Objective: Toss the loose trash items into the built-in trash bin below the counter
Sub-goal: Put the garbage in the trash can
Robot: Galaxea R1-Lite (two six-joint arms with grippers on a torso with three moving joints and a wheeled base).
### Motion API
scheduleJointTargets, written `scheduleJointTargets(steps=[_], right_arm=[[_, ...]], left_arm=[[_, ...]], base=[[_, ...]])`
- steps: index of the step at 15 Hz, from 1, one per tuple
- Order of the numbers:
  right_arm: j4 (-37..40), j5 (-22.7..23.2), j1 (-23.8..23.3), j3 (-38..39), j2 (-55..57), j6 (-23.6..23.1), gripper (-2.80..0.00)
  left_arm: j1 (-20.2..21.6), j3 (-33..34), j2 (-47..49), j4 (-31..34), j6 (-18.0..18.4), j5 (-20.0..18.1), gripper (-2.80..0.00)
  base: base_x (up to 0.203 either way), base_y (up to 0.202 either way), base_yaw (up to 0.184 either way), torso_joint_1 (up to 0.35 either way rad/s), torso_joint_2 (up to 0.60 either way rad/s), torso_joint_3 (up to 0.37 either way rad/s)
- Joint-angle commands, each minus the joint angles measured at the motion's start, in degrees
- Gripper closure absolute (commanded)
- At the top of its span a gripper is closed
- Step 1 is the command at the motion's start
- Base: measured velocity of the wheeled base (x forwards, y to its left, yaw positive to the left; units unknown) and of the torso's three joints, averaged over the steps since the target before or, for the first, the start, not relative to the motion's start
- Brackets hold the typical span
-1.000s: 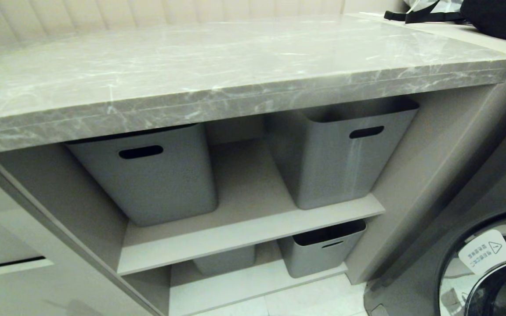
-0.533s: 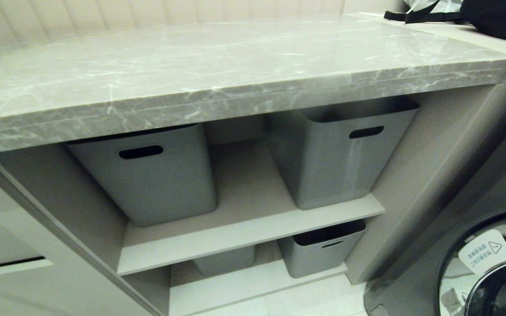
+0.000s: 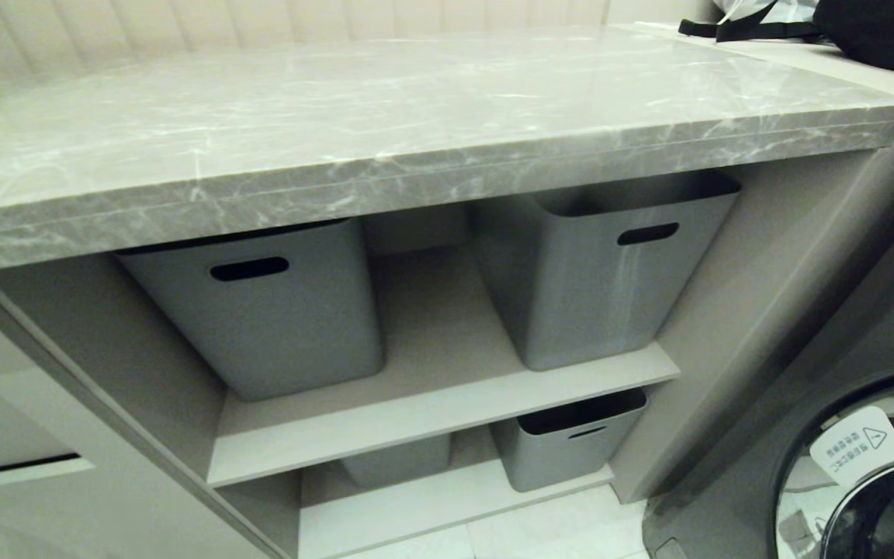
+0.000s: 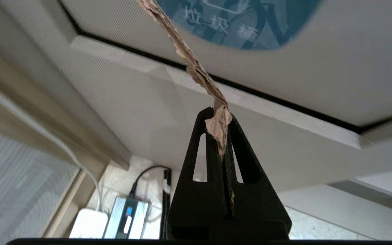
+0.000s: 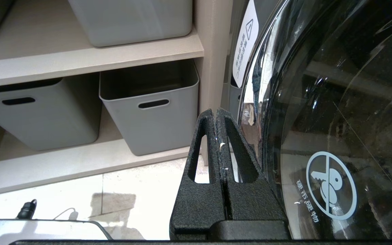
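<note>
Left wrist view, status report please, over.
Left gripper shut on brown paper strip, below bin flap. Right gripper shut, empty, by washer door. Nothing blocking.

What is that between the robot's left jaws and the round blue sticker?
A twisted strip of brown paper: the left gripper is shut on one end, and it runs toward the blue sticker. The left wrist view shows it.

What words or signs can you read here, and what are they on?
"垃圾" plus one blurred character: round blue sticker on the beige bin flap.
Warning triangle, small print unreadable: white sticker on the washer door.
Crossed-out figure in a circle, "硬币硬物" beside it: same door.
</note>
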Motion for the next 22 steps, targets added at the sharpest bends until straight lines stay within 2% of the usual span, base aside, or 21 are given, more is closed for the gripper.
scheduleJointTargets(steps=[1,4,7,11,16,19,22], right_arm=[[0.0,0.0,0.0,0.0,0.0,0.0,0.0],[0.0,0.0,0.0,0.0,0.0,0.0,0.0],[0.0,0.0,0.0,0.0,0.0,0.0,0.0],[0.0,0.0,0.0,0.0,0.0,0.0,0.0],[0.0,0.0,0.0,0.0,0.0,0.0,0.0],[0.0,0.0,0.0,0.0,0.0,0.0,0.0],[0.0,0.0,0.0,0.0,0.0,0.0,0.0]], left_arm=[[-1.3,0.1,8.1,-4.3,0.0,-0.2,0.0],[-4.3,0.2,13.0,-9.8,-1.1,-0.2,0.0],[-7.9,0.0,13.2,-10.0,-7.1,-0.1,0.0],[-10.7,-0.8,12.8,-10.3,-22.2,0.3,0.0],[-12.1,-2.9,12.9,-10.7,-41.1,0.3,0.0],[-14.0,-5.8,13.6,-11.9,-48.5,0.7,0.0],[-15.5,-9.0,15.1,-11.9,-55.7,3.4,0.0]], base=[[0.0,0.0,0.0,0.0,0.0,0.0],[0.0,0.0,0.0,0.0,0.0,0.0],[0.0,0.0,0.0,0.0,0.0,0.0],[0.0,0.0,0.0,0.0,0.0,0.0],[0.0,0.0,0.0,0.0,0.0,0.0],[0.0,0.0,0.0,0.0,0.0,0.0],[0.0,0.0,0.0,0.0,0.0,0.0]])
